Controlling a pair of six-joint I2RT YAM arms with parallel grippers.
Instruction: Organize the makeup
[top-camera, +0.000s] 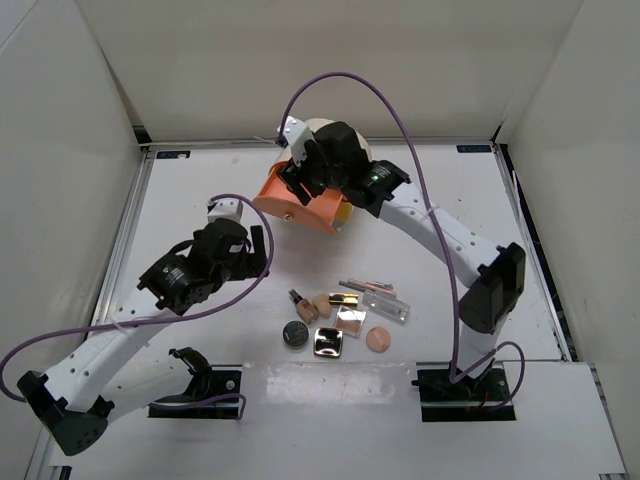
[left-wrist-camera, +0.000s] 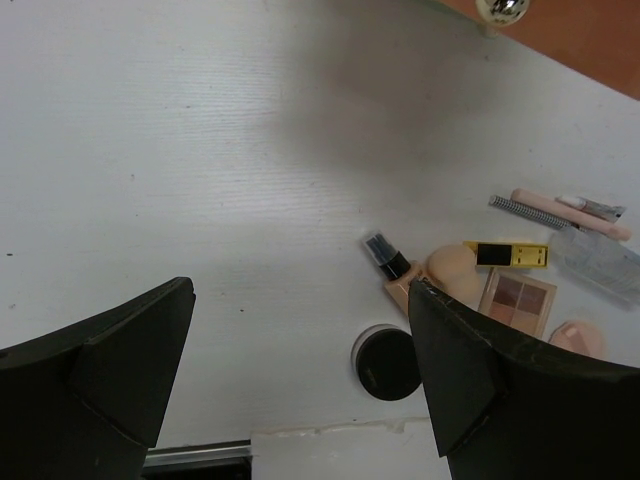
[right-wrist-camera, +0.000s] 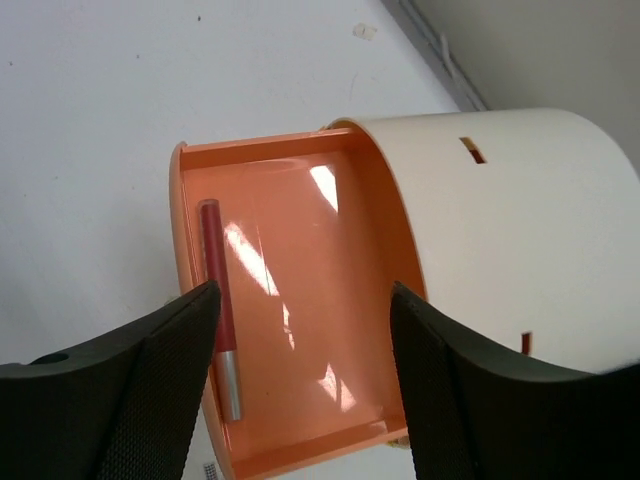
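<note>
The makeup lies in a cluster near the front centre of the table: a black round compact (top-camera: 294, 333), a shiny square compact (top-camera: 327, 344), a peach puff (top-camera: 378, 339), a beige sponge (top-camera: 321, 303), a clear case (top-camera: 385, 303) and slim pencils (top-camera: 365, 286). My left gripper (top-camera: 262, 248) is open and empty above bare table, left of the cluster. Its view shows the black compact (left-wrist-camera: 388, 362), a small bottle (left-wrist-camera: 392, 268) and a palette (left-wrist-camera: 518, 300). My right gripper (right-wrist-camera: 302, 300) is open and empty over the pulled-out orange drawer (right-wrist-camera: 180, 230), where a red pencil (right-wrist-camera: 215, 300) lies.
The large cream cylinder (right-wrist-camera: 500, 220) stands at the back centre with its orange drawer (top-camera: 285, 205) pulled out toward the left front. White walls close in the table on the left, right and back. A raised white strip (top-camera: 330, 385) runs along the front edge.
</note>
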